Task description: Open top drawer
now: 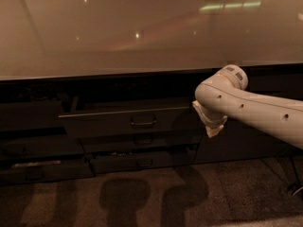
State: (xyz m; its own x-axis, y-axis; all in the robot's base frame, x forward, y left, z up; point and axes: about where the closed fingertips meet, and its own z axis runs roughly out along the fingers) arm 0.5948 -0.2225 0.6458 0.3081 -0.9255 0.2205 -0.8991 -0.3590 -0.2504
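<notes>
The top drawer (pixel 109 122) is the wide dark grey front under the counter edge, left of centre. It stands pulled out from the cabinet, with its small loop handle (pixel 143 122) at the middle of the front. My white arm (pixel 255 109) comes in from the right and bends just right of the drawer. My gripper (pixel 211 126) hangs below the arm's bend, beside the drawer's right end and apart from the handle.
A glossy beige countertop (pixel 142 27) fills the upper half. Two shorter dark drawer fronts (pixel 142 162) sit below the top drawer, and another low one (pixel 33 171) at the left. A dark cabinet panel (pixel 246 143) is at the right. The floor (pixel 151 197) is dark carpet.
</notes>
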